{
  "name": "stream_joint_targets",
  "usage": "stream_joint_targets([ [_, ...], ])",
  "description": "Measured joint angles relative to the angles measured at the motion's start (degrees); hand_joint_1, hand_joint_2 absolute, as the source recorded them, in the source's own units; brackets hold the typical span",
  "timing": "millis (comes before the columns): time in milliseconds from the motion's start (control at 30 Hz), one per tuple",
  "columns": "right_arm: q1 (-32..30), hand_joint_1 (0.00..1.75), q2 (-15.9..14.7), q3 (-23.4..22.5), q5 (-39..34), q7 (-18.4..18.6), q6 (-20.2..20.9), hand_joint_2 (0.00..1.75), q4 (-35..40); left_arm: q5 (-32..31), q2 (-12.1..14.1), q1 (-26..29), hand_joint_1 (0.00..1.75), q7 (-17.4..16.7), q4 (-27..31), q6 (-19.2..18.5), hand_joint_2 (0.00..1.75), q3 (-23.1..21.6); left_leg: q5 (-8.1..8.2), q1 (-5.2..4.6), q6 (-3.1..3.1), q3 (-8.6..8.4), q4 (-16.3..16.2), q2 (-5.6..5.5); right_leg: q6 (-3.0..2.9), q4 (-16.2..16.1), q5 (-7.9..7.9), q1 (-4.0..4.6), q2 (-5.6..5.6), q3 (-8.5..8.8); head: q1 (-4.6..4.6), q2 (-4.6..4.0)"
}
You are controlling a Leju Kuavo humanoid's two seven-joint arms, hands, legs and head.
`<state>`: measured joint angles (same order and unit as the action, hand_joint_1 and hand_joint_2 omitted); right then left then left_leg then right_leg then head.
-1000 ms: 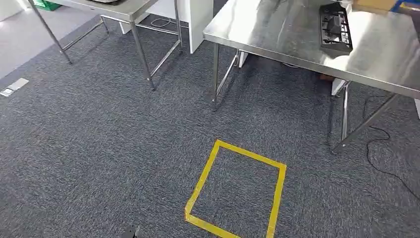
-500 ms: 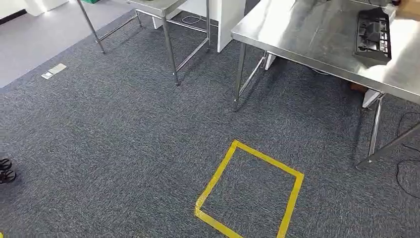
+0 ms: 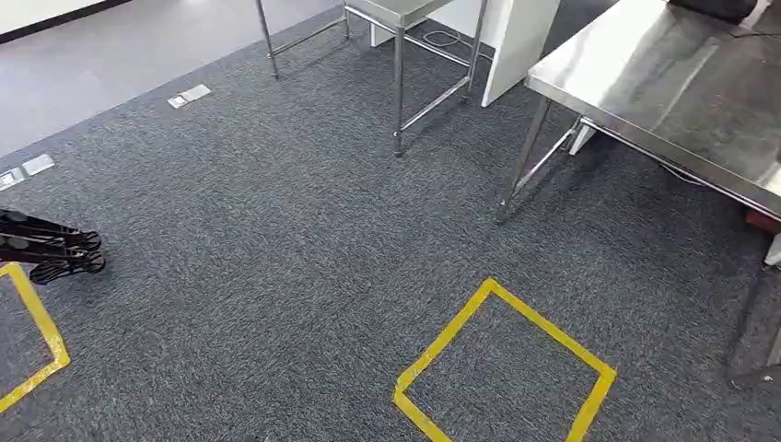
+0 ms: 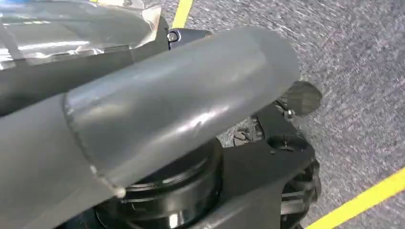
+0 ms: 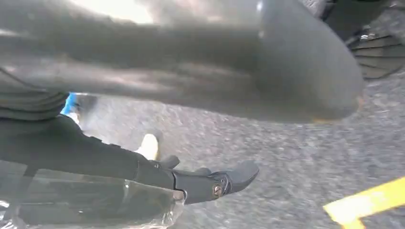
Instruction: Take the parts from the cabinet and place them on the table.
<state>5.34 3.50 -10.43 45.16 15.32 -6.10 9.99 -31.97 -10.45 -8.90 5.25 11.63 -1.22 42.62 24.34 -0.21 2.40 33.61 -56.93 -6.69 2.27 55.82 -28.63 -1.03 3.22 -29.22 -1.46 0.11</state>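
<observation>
In the right wrist view, we see crinkled clear plastic (image 5: 86, 200) covering part of the right hand itself. The thick grey thumb hides much of the hand.

In the left wrist view, the left hand (image 4: 157, 109) shows its broad grey thumb, with more clear plastic wrap (image 4: 57, 33) beside it.

In the head view, dark grey carpet (image 3: 276, 239) covers most of the frame. A square of yellow tape (image 3: 444, 339) lies at lower centre and another yellow tape corner (image 3: 41, 322) at lower left. A black wheeled frame (image 3: 51, 249) sits at the left edge. A stainless steel table (image 3: 645, 83) fills the upper right, with a dark object (image 3: 718, 7) at its far end. A smaller steel table (image 3: 396, 9) and a white panel (image 3: 516, 41) stand at top centre.
</observation>
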Motion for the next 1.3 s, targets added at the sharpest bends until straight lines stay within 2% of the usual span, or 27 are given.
stream_joint_targets([
  [100, 0.3, 0.00, 0.0, 0.0, 0.0, 0.0, 0.1, 0.00, 0.0, -0.1, 0.1, 0.0, 0.00, -0.2, 0.0, 0.0, 0.00, 0.0, -0.41, 0.29, -0.98, 0.41, 0.2, -1.04, -0.87, 0.4, 0.16, 0.54, -1.10, 0.43, -0.05, 0.00],
  [133, 0.3, 0.00, 0.1, 0.0, 0.0, 0.0, 0.2, 0.00, 0.0, -0.1, 0.1, 0.1, 0.00, -0.2, 0.0, 0.0, 0.00, -0.1, -0.52, 0.24, -1.29, 0.61, 0.2, -1.60, -1.25, 0.0, 0.49, 0.22, -1.59, 0.46, -0.05, 0.00],
  [167, 0.4, 0.00, 0.1, 0.0, 0.0, -0.1, 0.2, 0.00, 0.0, -0.1, 0.2, 0.1, 0.00, -0.2, 0.0, 0.0, 0.00, -0.1, 0.15, 0.38, -1.34, 0.81, -0.6, -0.15, -1.73, -0.2, 0.83, -0.22, -2.40, 0.48, -0.07, 0.00],
  [200, 0.4, 0.00, 0.1, 0.0, 0.0, -0.1, 0.2, 0.00, 0.0, -0.1, 0.2, 0.0, 0.00, -0.2, 0.0, 0.0, 0.00, -0.1, 1.64, 0.11, -1.57, 1.63, -2.3, 2.33, -1.83, -0.2, 0.80, -0.14, -2.68, 0.44, -0.24, 0.00],
  [233, 0.3, 0.00, 0.1, 0.0, 0.0, -0.1, 0.2, 0.00, 0.0, -0.1, 0.2, -0.1, 0.00, -0.2, 0.0, 0.0, 0.00, -0.2, 4.10, 0.28, -1.89, 3.38, -6.0, 4.33, -1.98, -0.2, 0.75, -0.08, -3.32, 0.41, -0.81, 0.00],
  [300, 0.1, 0.00, 0.1, 0.0, 0.0, -0.1, 0.3, 0.00, 0.0, -0.1, 0.2, -0.2, 0.00, -0.2, 0.0, 0.0, 0.00, -0.4, 8.17, 0.48, -2.29, 7.27, -14.3, 6.04, -2.11, -0.2, 0.65, 0.17, -4.83, 0.32, -0.96, 0.00],
  [367, -0.1, 0.00, 0.0, 0.0, 0.0, -0.1, 0.3, 0.00, 0.0, -0.1, 0.2, -0.1, 0.00, -0.2, 0.0, 0.0, 0.00, -0.5, 9.23, 0.63, -2.55, 9.40, -18.9, 6.52, -2.09, -0.1, 0.63, 0.21, -6.40, 0.19, -1.07, 0.00],
  [400, 0.0, 0.00, 0.1, 0.0, 0.0, -0.1, 0.4, 0.00, 0.0, -0.1, 0.2, 0.0, 0.00, -0.2, 0.0, 0.0, 0.00, -0.5, 7.72, 0.78, -2.56, 8.34, -17.0, 6.62, -2.08, -0.1, 0.61, 0.21, -7.11, 0.19, -1.05, 0.00],
  [467, 0.1, 0.00, 0.1, 0.0, 0.0, -0.1, 0.4, 0.00, 0.0, -0.1, 0.3, 0.0, 0.00, -0.2, 0.0, 0.0, 0.00, -0.8, 3.06, 0.80, -2.29, 2.45, -6.8, 7.97, -2.09, -0.1, 0.48, 0.21, -8.53, 0.40, -1.05, 0.00],
  [500, 0.2, 0.00, 0.2, 0.0, 0.0, -0.1, 0.4, 0.00, 0.0, -0.1, 0.3, -0.1, 0.00, -0.2, 0.0, 0.0, 0.00, -0.9, 1.75, 0.69, -2.04, -0.22, -2.4, 10.23, -1.91, -0.1, 0.35, 0.34, -8.95, 0.63, -1.09, 0.00],
  [533, 0.2, 0.00, 0.1, 0.0, 0.0, -0.1, 0.4, 0.00, 0.0, -0.1, 0.3, -0.4, 0.00, -0.2, 0.0, 0.0, 0.00, -0.9, 2.09, 0.20, -1.73, -1.33, -0.4, 12.71, -1.46, 0.0, 0.02, 1.00, -9.46, 0.60, -1.21, 0.00],
  [567, 0.2, 0.00, 0.1, 0.0, 0.0, -0.1, 0.4, 0.00, 0.0, -0.1, 0.3, -0.4, 0.00, -0.2, 0.0, 0.0, 0.00, -0.9, 1.87, 0.21, -1.32, -1.07, -0.4, 11.32, -1.20, 0.0, -0.12, 1.06, -9.94, 0.69, -0.74, 0.00],
  [667, 0.5, 0.00, 0.2, 0.0, 0.0, -0.1, 0.4, 0.00, 0.0, -0.2, 0.4, -0.4, 0.00, -0.2, 0.0, 0.0, 0.00, -0.9, 1.64, -0.09, -0.41, -0.75, -0.1, 9.18, -0.44, -0.3, -0.32, 1.12, -12.12, 1.51, -0.66, 0.00],
  [700, 0.5, 0.00, 0.2, 0.0, 0.0, -0.1, 0.4, 0.00, 0.0, -0.2, 0.3, -0.3, 0.00, -0.2, 0.0, 0.0, 0.00, -0.9, 1.19, 0.46, 0.15, -1.02, 0.3, 8.47, -0.11, 0.5, -1.06, 0.58, -9.70, 0.85, -0.59, 0.00],
  [733, 0.5, 0.00, 0.1, 0.0, 0.0, -0.2, 0.4, 0.00, 0.0, -0.2, 0.3, -0.3, 0.00, -0.2, 0.0, 0.0, 0.00, -0.9, 1.05, 0.45, 0.44, -0.91, 0.3, 7.89, -0.35, 2.9, -2.61, 0.48, -6.44, -0.05, -0.42, 0.00],
  [767, 0.4, 0.00, 0.2, 0.0, 0.1, -0.2, 0.4, 0.00, 0.0, -0.2, 0.3, -0.5, 0.00, -0.2, 0.0, -0.1, 0.00, -0.9, 0.93, 0.43, 0.68, -0.78, 0.3, 7.17, -0.70, 7.2, -4.74, 0.37, -4.65, -1.96, -0.22, 0.00],
  [833, 0.3, 0.00, 0.1, 0.0, 0.1, 0.1, 0.5, 0.00, 0.0, -0.2, 0.2, -0.7, 0.00, -0.2, 0.0, -0.5, 0.00, -1.0, 0.80, 0.28, 0.86, -0.55, 0.2, 5.21, -0.97, 17.3, -8.28, 0.39, -3.59, -6.87, -0.11, 0.00],
  [867, 0.2, 0.00, 0.1, -0.1, 0.1, 0.3, 0.5, 0.00, 0.0, -0.2, 0.2, -0.7, 0.00, -0.2, 0.0, -0.5, 0.00, -1.0, 0.78, 0.23, 0.89, -0.55, 0.2, 4.34, -0.69, 19.8, -8.59, 0.39, -3.45, -8.22, -0.05, 0.00],
  [900, 0.3, 0.00, 0.1, -0.1, 0.1, 0.3, 0.5, 0.00, 0.0, -0.3, 0.2, -0.7, 0.00, -0.4, 0.0, -0.5, 0.00, -1.0, 0.77, 0.23, 0.89, -0.61, 0.2, 3.35, -0.27, 18.9, -7.70, 0.38, -3.42, -8.17, -0.07, 0.00],
  [967, 0.5, 0.00, 0.0, -0.1, 0.1, 0.4, 0.5, 0.00, 0.0, -0.4, 0.2, -0.8, 0.00, -0.6, 0.0, -0.5, 0.00, -1.0, 0.74, 0.25, 0.80, -0.87, 0.2, 1.50, 0.83, 9.6, -3.11, 0.26, -2.74, -4.15, -0.02, 0.00],
  [1000, 0.6, 0.00, 0.0, -0.1, 0.2, 0.4, 0.5, 0.00, 0.0, -0.4, 0.2, -0.9, 0.00, -0.7, 0.0, -0.5, 0.00, -1.0, 0.73, 0.28, 0.71, -0.96, 0.1, 0.76, 1.14, 3.9, -0.71, 0.03, -0.71, -1.71, 0.06, 0.00],
  [1033, 0.6, 0.00, 0.0, -0.1, 0.3, 0.4, 0.5, 0.00, 0.0, -0.4, 0.1, -1.0, 0.00, -0.9, 0.0, -0.6, 0.00, -1.1, 0.75, 0.16, 0.43, -0.69, -0.1, 0.05, 0.79, 0.9, 0.04, -0.29, 2.85, -0.75, 0.17, 0.00],
  [1167, 0.9, 0.00, 0.0, -0.1, 0.6, 0.7, 0.5, 0.00, -0.1, -0.5, 0.2, -1.0, 0.00, -1.1, 0.0, -0.7, 0.00, -1.4, 0.23, 0.26, -1.15, 0.34, -0.1, -2.30, -1.07, 0.9, 0.61, 0.25, -0.09, -0.59, -0.03, 0.00],
  [1200, 1.0, 0.00, 0.1, -0.1, 0.8, 0.8, 0.5, 0.00, -0.1, -0.5, 0.3, -1.0, 0.00, -1.2, 0.0, -0.7, 0.00, -1.4, 0.75, 0.45, -1.26, 0.45, -0.6, -1.62, -1.62, 0.4, 0.96, -0.36, -1.00, -0.48, 0.00, 0.00],
  [1233, 1.1, 0.00, 0.0, -0.1, 0.9, 0.9, 0.5, 0.00, 0.0, -0.5, 0.2, -1.0, 0.00, -1.2, 0.0, -0.7, 0.00, -1.4, 2.17, -0.02, -1.55, 1.23, -2.4, 2.26, -1.88, 0.3, 0.84, -0.19, -1.62, -0.35, -0.24, 0.00],
  [1267, 1.1, 0.00, 0.0, -0.1, 0.9, 0.9, 0.7, 0.00, -0.1, -0.5, 0.2, -1.2, 0.00, -1.2, 0.0, -0.7, 0.00, -1.5, 4.46, 0.09, -1.88, 2.97, -6.0, 4.64, -2.30, 0.3, 0.81, -0.03, -2.44, -0.30, -0.81, 0.00],
  [1300, 1.1, 0.00, 0.0, -0.1, 0.9, 0.9, 0.7, 0.00, -0.1, -0.5, 0.2, -1.3, 0.00, -1.3, 0.0, -0.7, 0.00, -1.6, 6.78, 0.28, -2.14, 5.21, -10.7, 5.79, -2.35, 0.3, 0.77, 0.19, -3.31, -0.29, -0.85, 0.00],
])
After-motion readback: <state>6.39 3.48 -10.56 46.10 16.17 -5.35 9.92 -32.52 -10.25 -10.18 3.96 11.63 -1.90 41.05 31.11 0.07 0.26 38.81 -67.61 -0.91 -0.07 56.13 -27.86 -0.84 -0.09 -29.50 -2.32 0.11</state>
